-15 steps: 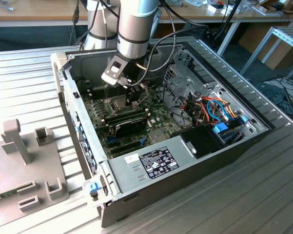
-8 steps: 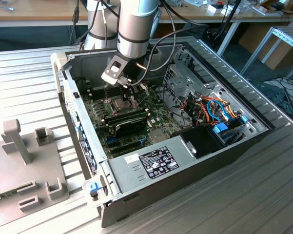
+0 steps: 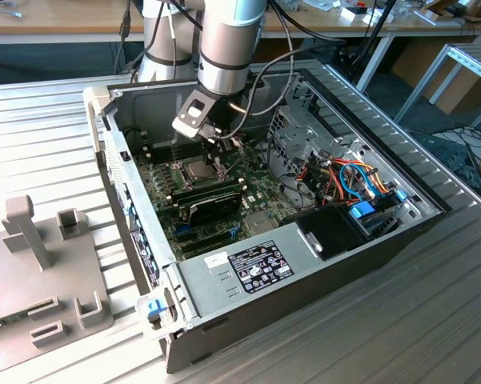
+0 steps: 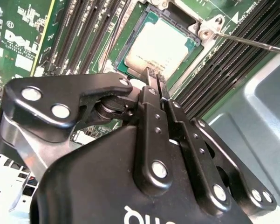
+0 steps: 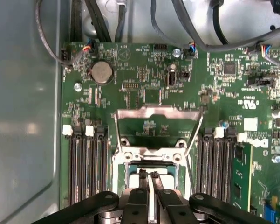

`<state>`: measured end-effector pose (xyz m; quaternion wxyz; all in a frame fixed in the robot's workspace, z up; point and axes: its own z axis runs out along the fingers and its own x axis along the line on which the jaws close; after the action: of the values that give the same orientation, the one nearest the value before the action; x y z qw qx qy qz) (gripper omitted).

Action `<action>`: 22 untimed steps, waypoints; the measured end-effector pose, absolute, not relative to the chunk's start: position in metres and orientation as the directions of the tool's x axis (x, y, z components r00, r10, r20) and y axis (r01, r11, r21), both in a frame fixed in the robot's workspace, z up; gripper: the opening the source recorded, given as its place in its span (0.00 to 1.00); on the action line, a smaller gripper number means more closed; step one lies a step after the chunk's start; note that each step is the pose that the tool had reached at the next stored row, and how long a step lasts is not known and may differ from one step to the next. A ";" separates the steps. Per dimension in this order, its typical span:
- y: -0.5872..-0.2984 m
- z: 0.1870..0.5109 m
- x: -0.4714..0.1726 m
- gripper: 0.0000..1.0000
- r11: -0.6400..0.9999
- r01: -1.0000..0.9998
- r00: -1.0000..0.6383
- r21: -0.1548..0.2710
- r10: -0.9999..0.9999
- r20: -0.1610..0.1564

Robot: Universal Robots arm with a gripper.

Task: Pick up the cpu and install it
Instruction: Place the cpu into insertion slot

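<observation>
**Desk:** Where is the cpu on your feeds?

**Me:** I have the cpu [image 4: 156, 44] lying flat in its socket [image 4: 174, 19], silver top up. In the exterior view it is the pale square [image 3: 198, 168] in the middle of the board, right under my tool.

**Desk:** And the gripper?

**Me:** My gripper [image 4: 156, 77] hangs just over one edge of the cpu. The fingers [image 5: 142, 179] are drawn almost together. The first wrist view shows only a thin slit between them, with the chip's pale top showing through it. I see nothing clamped in them. I cannot tell whether the tips touch the metal lid.

**Desk:** How does the socket frame stand?

**Me:** The hinged metal frame [image 5: 156, 112] is swung up and open on the far side of the cpu, and I see green board through its window. The thin lever [image 4: 251, 43] sticks out sideways over the neighbouring slots.

**Desk:** What lies around that?

**Me:** Black memory slots [image 5: 86, 163] run along both sides of the socket. A coin battery [image 5: 102, 72] sits beyond the frame on the motherboard [image 5: 144, 88], near some cables. In the exterior view the board lies inside the open computer case [image 3: 128, 184], with the power supply [image 3: 248, 264] at the near end. The case rests on a ribbed metal table [image 3: 432, 320]. A grey fixture [image 3: 40, 264] stands at the exterior view's left, well apart from the case.
</observation>
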<state>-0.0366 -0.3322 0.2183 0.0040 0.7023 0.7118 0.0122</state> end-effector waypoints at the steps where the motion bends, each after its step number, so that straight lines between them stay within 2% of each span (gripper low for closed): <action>1: -0.332 0.217 -0.036 0.16 0.013 1.000 -0.013 0.023 1.000 0.011; 22: -0.332 0.208 -0.036 0.16 0.013 1.000 -0.013 0.023 1.000 0.012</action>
<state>-0.0357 -0.3321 0.2077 0.0040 0.7024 0.7117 0.0123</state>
